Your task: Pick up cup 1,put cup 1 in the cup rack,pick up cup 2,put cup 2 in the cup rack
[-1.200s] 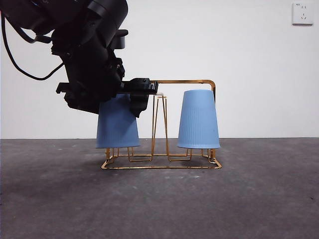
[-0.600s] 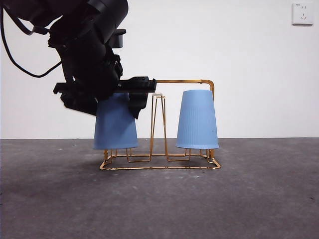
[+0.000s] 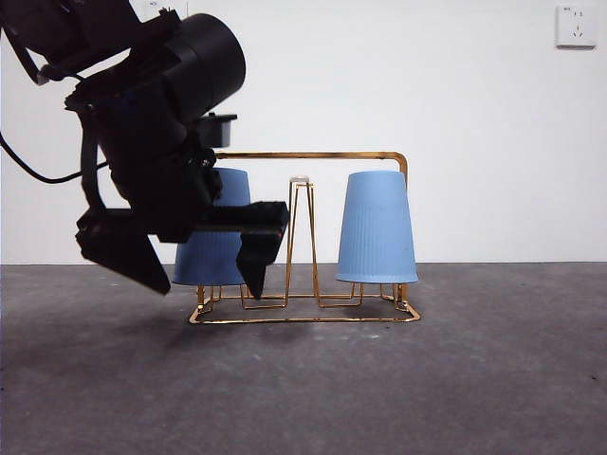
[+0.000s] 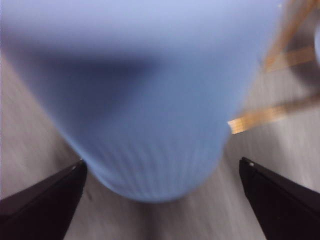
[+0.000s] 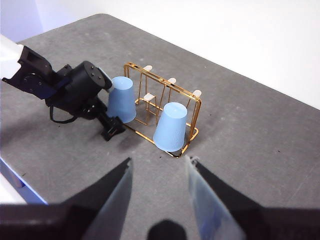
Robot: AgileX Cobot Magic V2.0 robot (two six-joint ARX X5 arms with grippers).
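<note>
**Left gripper off cup 2, both cups on rack**

Lowered and backed off since a second ago: left gripper (image 3: 204, 256) was clamped near the top of cup 2 (image 3: 213, 227), now hangs lower in front of it, jaws spread wide, holding nothing. Cup 2 sits upside down on the left end of the rack (image 3: 303, 318); its rim is slightly lower than before. Cup 1 (image 3: 377, 227) is upside down at the right end, unchanged. Dark grey speckled table (image 3: 493, 379), plain white wall, wall socket (image 3: 576, 26) top right.

Left wrist view: blurred blue cup 2 (image 4: 140, 100) fills the frame between the spread jaws, not touching them. Right wrist view, from high up: right gripper (image 5: 160, 190) well away from the rack (image 5: 192, 112), jaws apart and empty; also shows the table's rounded corner.
</note>
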